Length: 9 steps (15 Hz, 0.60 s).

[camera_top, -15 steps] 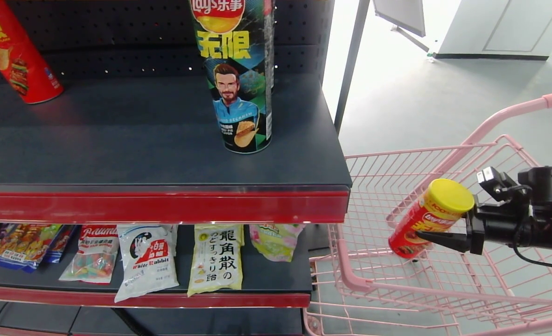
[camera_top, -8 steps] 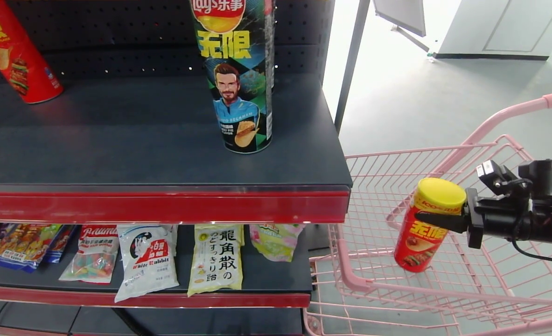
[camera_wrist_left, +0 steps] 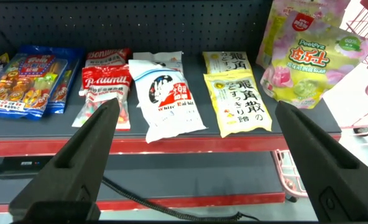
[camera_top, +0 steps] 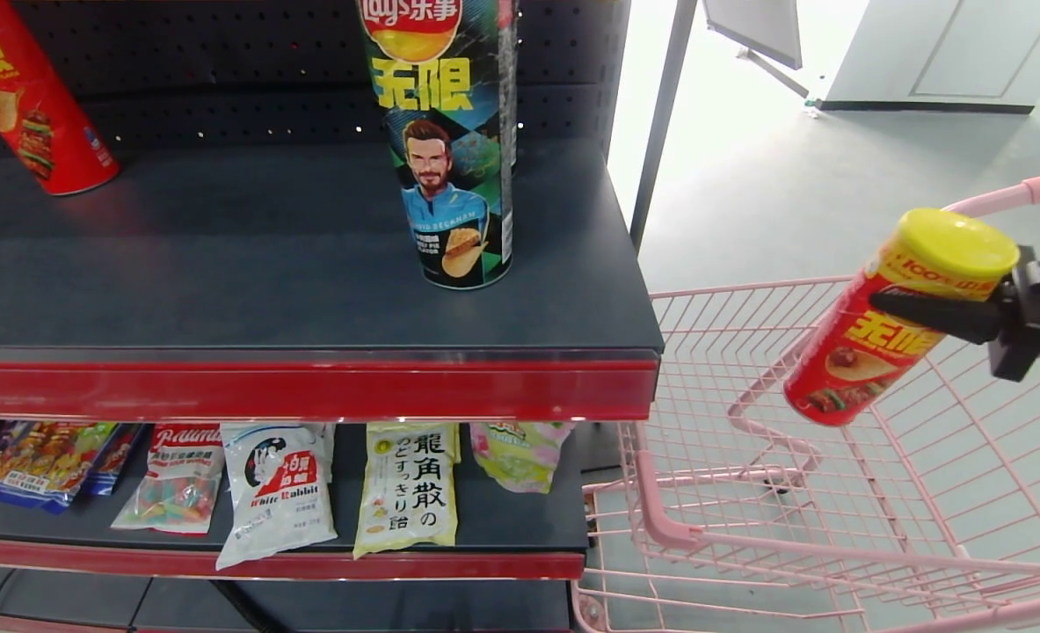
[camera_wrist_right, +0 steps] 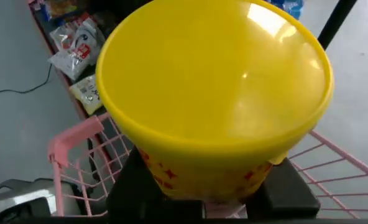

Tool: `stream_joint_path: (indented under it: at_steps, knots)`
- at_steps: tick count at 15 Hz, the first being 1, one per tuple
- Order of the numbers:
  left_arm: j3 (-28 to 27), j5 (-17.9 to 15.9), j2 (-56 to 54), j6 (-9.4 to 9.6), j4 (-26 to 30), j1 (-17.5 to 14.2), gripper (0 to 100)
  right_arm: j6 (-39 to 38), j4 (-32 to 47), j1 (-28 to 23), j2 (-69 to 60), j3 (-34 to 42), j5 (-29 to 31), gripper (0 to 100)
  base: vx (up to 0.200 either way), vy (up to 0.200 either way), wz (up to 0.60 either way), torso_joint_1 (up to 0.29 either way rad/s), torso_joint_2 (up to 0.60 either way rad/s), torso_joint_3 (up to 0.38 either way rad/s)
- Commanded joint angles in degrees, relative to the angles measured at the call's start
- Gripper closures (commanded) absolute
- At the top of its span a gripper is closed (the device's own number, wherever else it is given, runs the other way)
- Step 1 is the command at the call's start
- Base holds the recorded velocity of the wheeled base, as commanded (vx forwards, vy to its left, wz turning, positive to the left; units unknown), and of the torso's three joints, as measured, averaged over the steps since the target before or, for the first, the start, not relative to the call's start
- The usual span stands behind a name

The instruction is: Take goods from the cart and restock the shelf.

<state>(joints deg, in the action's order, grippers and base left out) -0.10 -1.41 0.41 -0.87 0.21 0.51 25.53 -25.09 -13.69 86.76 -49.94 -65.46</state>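
Note:
My right gripper (camera_top: 928,309) is shut on a red chip can with a yellow lid (camera_top: 898,318), holding it tilted in the air above the pink wire cart (camera_top: 748,545), to the right of the shelf. The yellow lid (camera_wrist_right: 215,81) sits close to the right wrist camera, with the dark fingers (camera_wrist_right: 140,186) clamped on the can's sides. On the upper shelf board (camera_top: 247,264) stand a dark chip can (camera_top: 449,141) and, at the far left, a red chip can (camera_top: 32,97). My left gripper (camera_wrist_left: 196,155) is open, facing the lower shelf's snack bags.
The lower shelf (camera_top: 484,519) carries several snack bags, among them a white bag (camera_top: 278,492) and a yellow bag (camera_top: 410,488). The cart's handle (camera_top: 1012,198) rises behind the held can. A metal post (camera_top: 660,123) stands by the shelf's right end. Bare board lies between the two standing cans.
My right gripper has lifted the red can up and to the right, from inside the cart basket to above its rim. The shelf goods stay put.

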Motion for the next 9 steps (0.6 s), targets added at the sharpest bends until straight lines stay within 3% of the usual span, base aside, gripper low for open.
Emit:
stream_joint_path:
  at_steps: [1,2,4,5,6,9]
  knots:
    - [0.01,0.01,0.02,-0.01,-0.03,0.02,0,-2.59,1.27,1.56,-15.04,3.45,-0.45,100,0.0,0.0,0.0,0.0,0.0,0.0]
    - [0.01,0.01,0.02,-0.01,-0.03,0.02,0,-3.73,2.32,3.49,-16.8,4.77,0.07,100,0.0,0.0,0.0,0.0,0.0,0.0]
    - [0.01,0.01,0.02,-0.01,-0.03,-0.07,0,-7.16,6.37,17.21,-21.55,7.93,9.3,100,0.0,0.0,0.0,0.0,0.0,0.0]
    - [0.01,0.01,0.02,-0.01,-0.03,0.02,0,-7.69,6.81,28.02,-21.9,9.25,16.16,100,0.0,0.0,0.0,0.0,0.0,0.0]
    - [0.01,0.01,0.02,-0.01,-0.03,-0.07,0,-7.77,6.54,33.03,-21.63,10.92,20.02,100,0.0,0.0,0.0,0.0,0.0,0.0]
    - [0.01,0.01,0.02,-0.01,-0.03,0.02,0,-7.33,6.63,35.14,-21.37,16.19,22.75,100,0.0,0.0,0.0,0.0,0.0,0.0]
